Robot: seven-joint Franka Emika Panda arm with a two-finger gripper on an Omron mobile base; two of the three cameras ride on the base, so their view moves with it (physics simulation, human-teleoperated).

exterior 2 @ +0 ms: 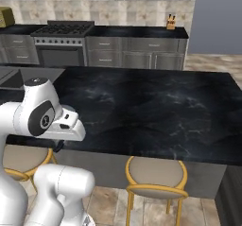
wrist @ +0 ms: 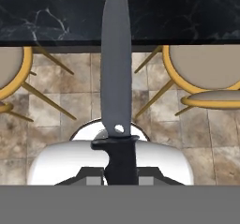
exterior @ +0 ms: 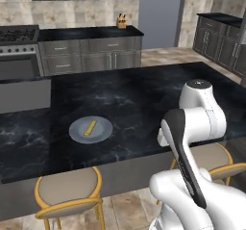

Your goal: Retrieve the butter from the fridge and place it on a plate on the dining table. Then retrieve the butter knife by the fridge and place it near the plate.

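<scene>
Black marble desk (exterior: 144, 104) already bearing butter (exterior: 90, 127) on plate (exterior: 77, 133), pincer (wrist: 120, 178) clenched on butter knife (wrist: 117, 68), awaiting placing near plate.

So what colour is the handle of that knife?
Black, under a plain grey blade. The knife shows best in the hand view.

stools: I see tan seats (exterior: 67, 189) tucked under the overhang
stove (exterior 2: 64, 30): against back wall
knife block (exterior: 121, 21): on wall counter
</scene>
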